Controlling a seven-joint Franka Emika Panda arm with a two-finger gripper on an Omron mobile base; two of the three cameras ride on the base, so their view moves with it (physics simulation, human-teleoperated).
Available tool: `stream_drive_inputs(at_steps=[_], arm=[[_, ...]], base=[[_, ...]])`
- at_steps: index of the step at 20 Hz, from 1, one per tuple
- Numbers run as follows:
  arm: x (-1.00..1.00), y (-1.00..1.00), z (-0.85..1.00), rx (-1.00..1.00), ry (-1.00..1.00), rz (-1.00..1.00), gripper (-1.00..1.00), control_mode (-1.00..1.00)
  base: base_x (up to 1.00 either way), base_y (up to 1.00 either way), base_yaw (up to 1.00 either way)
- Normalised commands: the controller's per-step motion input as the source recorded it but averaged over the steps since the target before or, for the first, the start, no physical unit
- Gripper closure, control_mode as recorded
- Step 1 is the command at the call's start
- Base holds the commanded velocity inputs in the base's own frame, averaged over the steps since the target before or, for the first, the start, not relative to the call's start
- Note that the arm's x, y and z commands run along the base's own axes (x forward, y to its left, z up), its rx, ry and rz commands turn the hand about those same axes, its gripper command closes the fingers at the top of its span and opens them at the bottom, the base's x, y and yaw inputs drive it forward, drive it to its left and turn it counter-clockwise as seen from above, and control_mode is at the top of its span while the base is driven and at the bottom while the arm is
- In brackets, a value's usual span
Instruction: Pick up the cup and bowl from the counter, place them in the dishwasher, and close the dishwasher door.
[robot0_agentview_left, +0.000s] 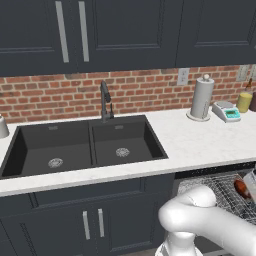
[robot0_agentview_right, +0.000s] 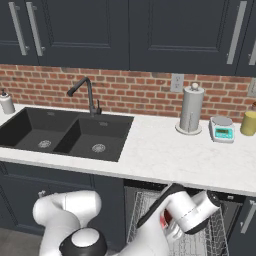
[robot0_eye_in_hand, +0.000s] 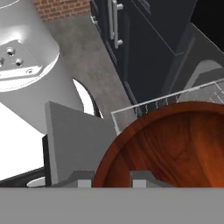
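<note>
In the hand view, the glossy red-brown bowl (robot0_eye_in_hand: 175, 148) fills the lower right, and my gripper (robot0_eye_in_hand: 112, 178) is open at its near rim. It is over the grey wire rack (robot0_eye_in_hand: 175, 97) of the open dishwasher (robot0_agentview_right: 145, 210). A flat grey panel (robot0_eye_in_hand: 74, 140) beside the rack looks like the lowered dishwasher door. From the left base view, the bowl (robot0_agentview_left: 241, 189) and gripper (robot0_agentview_left: 249, 181) sit at the right edge above the rack (robot0_agentview_left: 215, 186). In the right base view, a red patch of the cup (robot0_agentview_right: 164, 220) shows by the gripper (robot0_agentview_right: 171, 228). The cup is mostly hidden. The counter (robot0_agentview_left: 200, 145) is bare in front.
A black double sink (robot0_agentview_left: 82, 147) with a faucet (robot0_agentview_left: 105, 100) lies left. A paper towel roll (robot0_agentview_left: 201, 97), a small scale (robot0_agentview_left: 226, 111) and a yellow jar (robot0_agentview_left: 244, 101) stand along the brick wall. Dark cabinets (robot0_eye_in_hand: 131, 39) flank the dishwasher.
</note>
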Motion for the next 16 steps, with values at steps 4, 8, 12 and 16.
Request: stream_drive_inputs(at_steps=[4, 8, 12, 16], arm=[[0.0, 0.0, -0.65, 0.0, 0.22, -0.07, 1.0, -1.0], [0.0, 0.0, -0.66, 0.0, 0.27, -0.03, 1.0, -1.0], [0.0, 0.0, -0.54, 0.0, 0.23, 0.0, 1.0, -1.0], [0.0, 0.0, -0.3, 0.0, 0.12, 0.0, 1.0, -1.0]], base=[[0.0, 0.0, 0.0], [0.0, 0.0, 0.0], [0.0, 0.0, 0.0], [0.0, 0.0, 0.0]])
